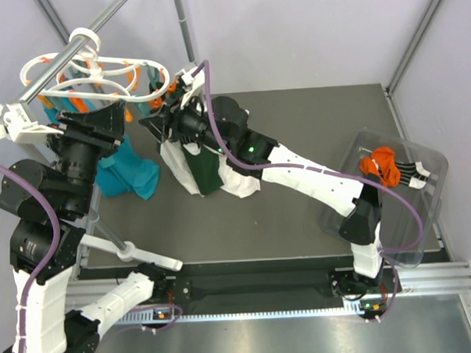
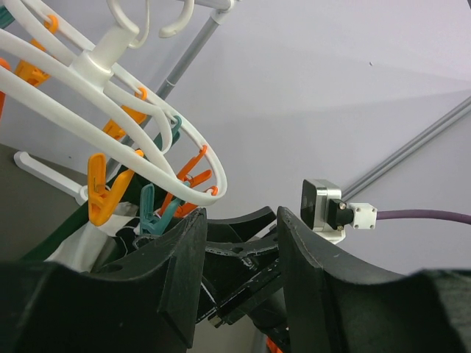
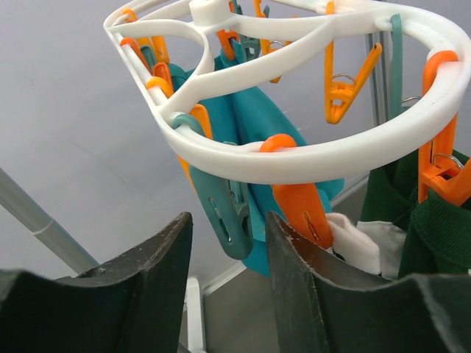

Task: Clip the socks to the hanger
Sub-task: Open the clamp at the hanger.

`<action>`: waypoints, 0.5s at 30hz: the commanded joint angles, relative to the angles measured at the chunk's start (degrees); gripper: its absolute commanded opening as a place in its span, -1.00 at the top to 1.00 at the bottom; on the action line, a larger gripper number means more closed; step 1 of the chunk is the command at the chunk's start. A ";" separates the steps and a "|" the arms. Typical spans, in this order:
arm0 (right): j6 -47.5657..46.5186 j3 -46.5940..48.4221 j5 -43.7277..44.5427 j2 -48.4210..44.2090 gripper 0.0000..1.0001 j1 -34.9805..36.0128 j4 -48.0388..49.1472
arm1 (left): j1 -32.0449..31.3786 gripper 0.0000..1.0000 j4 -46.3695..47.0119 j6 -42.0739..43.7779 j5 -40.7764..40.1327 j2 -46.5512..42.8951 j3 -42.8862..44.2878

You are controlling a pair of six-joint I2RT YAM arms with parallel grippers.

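The white oval hanger hangs from the grey rail at the back left, with orange and teal clips; it also shows in the left wrist view and the right wrist view. My right gripper is open and empty just under the ring, with a teal clip in line with the gap between its fingers. My left gripper is open and empty beside the hanger, facing the right gripper. An orange sock and dark striped socks lie in a clear bin.
A teal cloth and white and dark-green cloths hang from the hanger above the table. The grey rail and upright poles stand at the back. The clear bin sits at the right edge.
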 commanded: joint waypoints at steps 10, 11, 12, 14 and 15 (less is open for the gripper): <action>-0.85 1.50 0.06 -2.19 0.90 0.91 0.66 | -0.08 0.11 0.96 -0.67 1.92 -0.01 -2.18; -0.85 0.89 -0.11 -2.63 0.99 0.91 0.66 | -0.08 0.12 1.48 -0.85 1.92 -0.01 -2.97; -0.85 0.62 -0.12 -3.60 1.00 1.00 0.49 | -0.08 0.12 1.66 -1.20 2.01 -0.01 -3.32; -1.03 0.36 -0.03 -4.39 1.00 0.91 -0.56 | -0.08 0.12 2.62 -1.46 2.10 0.25 -4.29; -1.20 0.36 -0.03 -5.09 1.00 0.91 -1.09 | -0.08 0.11 2.80 -1.64 2.19 0.25 -4.64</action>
